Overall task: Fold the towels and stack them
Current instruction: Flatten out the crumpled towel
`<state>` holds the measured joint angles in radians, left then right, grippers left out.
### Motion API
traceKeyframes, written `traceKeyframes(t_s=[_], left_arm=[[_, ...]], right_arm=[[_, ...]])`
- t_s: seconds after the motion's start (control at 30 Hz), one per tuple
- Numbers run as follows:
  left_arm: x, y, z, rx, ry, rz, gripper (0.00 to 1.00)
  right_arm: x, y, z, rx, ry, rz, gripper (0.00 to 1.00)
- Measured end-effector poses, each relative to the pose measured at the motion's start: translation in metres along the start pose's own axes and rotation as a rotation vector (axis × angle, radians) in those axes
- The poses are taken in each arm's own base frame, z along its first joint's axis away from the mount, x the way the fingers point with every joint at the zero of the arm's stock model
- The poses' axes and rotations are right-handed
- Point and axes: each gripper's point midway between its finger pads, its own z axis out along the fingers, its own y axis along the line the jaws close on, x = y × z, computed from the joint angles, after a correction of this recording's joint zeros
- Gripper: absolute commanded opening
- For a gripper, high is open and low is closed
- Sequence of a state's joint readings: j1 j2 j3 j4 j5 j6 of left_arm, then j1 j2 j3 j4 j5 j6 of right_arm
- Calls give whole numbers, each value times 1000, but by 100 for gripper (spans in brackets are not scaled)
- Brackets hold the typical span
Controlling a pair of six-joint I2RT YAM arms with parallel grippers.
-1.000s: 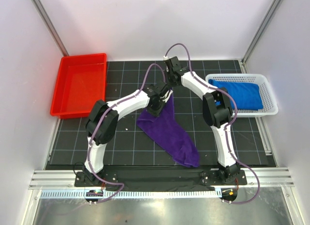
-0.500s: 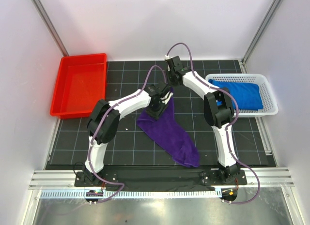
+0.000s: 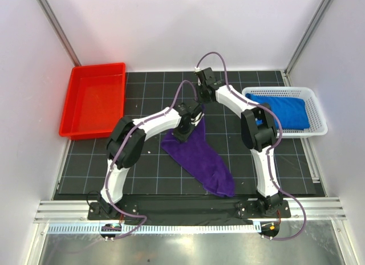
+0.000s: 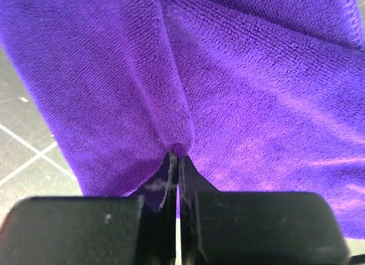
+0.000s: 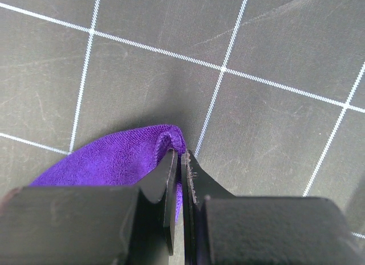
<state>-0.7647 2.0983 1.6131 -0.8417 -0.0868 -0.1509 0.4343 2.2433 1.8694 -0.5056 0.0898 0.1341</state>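
Here, the purple towel [image 3: 201, 158] lies crumpled near the middle of the black gridded mat [image 3: 142, 168]. It is narrow at its 12 o'clock end and widens toward the mat's near edge at about 5 o'clock. The narrow far end is lifted off the mat, and both claws have hold of it there.

The right claw [image 3: 200, 104] is pinched closed on the very corner of the towel. In its wrist view the fingers [image 5: 197, 182] meet with the purple hem [image 5: 114, 157] caught between them, bare mat beyond. The left claw [image 3: 183, 131], just toward 7 o'clock from the right one, is clamped tight on a raised ridge of the cloth. In its own wrist view that pinch sits right at its tips [image 4: 175, 157], with purple pile [image 4: 256, 77] filling most of the frame.

A blue towel [image 3: 282, 111] sits folded in the white basket [image 3: 321, 121], at 3 o'clock from the purple one. The red tray [image 3: 94, 68] stands at 10 o'clock, on the mat's far-left corner.
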Motion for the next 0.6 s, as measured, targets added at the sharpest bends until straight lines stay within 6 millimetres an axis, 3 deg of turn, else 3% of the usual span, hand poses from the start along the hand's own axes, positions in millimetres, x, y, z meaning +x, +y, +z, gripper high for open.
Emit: traceKeyframes(t_s=[0.13,0.23,0.33,0.4,0.43,0.53,0.6], left_arm=[[-12,7,-13,3,-55,-38,0],[-32,27,-31,23,-145,-138,0],[-53,71,-46,36,-262,-299,0],[-61,113,-50,30,-328,-444,10],[-62,135,-49,21,-353,-512,10],[-54,190,-34,-5,-373,-705,20],[-48,207,-17,-9,-368,-794,25]], right_arm=[[-6,0,-6,-3,-17,1,5],[-8,1,-8,-5,-24,2,5],[-14,2,-11,-11,-31,3,5],[-23,3,-13,-15,-49,5,5],[-31,5,-15,-18,-65,6,5],[-48,7,-17,-25,-105,7,5],[-56,8,-17,-29,-123,8,5]])
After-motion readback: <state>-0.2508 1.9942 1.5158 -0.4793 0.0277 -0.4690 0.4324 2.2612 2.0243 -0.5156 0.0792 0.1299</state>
